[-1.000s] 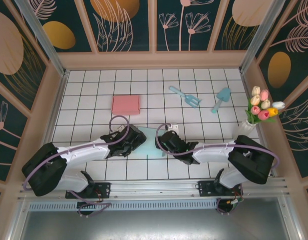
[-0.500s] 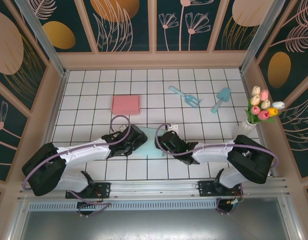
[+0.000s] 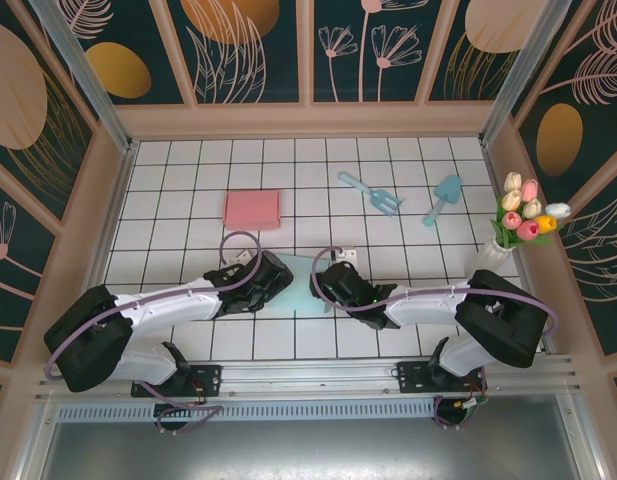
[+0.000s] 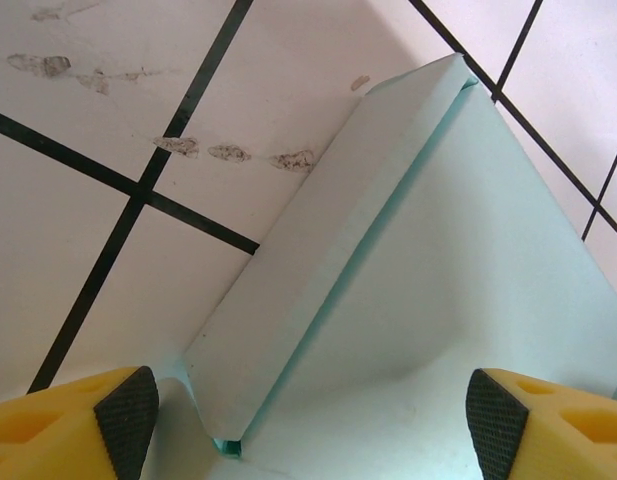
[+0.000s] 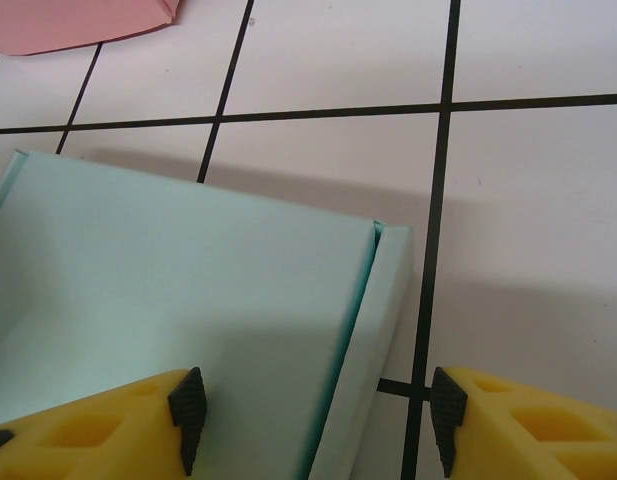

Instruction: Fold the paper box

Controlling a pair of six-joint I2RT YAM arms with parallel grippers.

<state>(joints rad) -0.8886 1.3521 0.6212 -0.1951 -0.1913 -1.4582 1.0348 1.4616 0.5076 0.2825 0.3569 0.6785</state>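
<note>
Low in the middle of the top view, the mint-green paper box [image 3: 301,292] lies on the white tiled table [image 3: 188,180], lodged between the two grippers. The left gripper [image 3: 277,276] reaches in from the left and covers the sheet's left edge; the right gripper [image 3: 324,283] comes in from the right and covers its right edge. From above I cannot tell how either pair of fingers stands.

Seen from the left wrist, the left gripper [image 4: 308,425] has its yellow fingers [image 4: 128,405] spread wide, one in each lower corner of the frame, with the paper box [image 4: 458,290] between them. A narrow side flap [image 4: 323,255] runs from the upper right down to the lower middle, creased up out of the sheet.

Seen from the right wrist, the right gripper [image 5: 318,415] is also parted, its black-tipped fingers [image 5: 188,405] at the bottom edge of the frame. The paper box [image 5: 168,290] fills the lower left, and its slim edge flap [image 5: 385,310] lies between the two tips, casting a shadow on the tiles above it.

A closed pink box [image 3: 252,210] lies in the upper left of the tiles, well apart from the mint-green box. Toward the upper right lie a blue toy rake [image 3: 370,192] and a blue trowel [image 3: 443,198]. A vase of tulips [image 3: 523,215] stands at the right edge.
</note>
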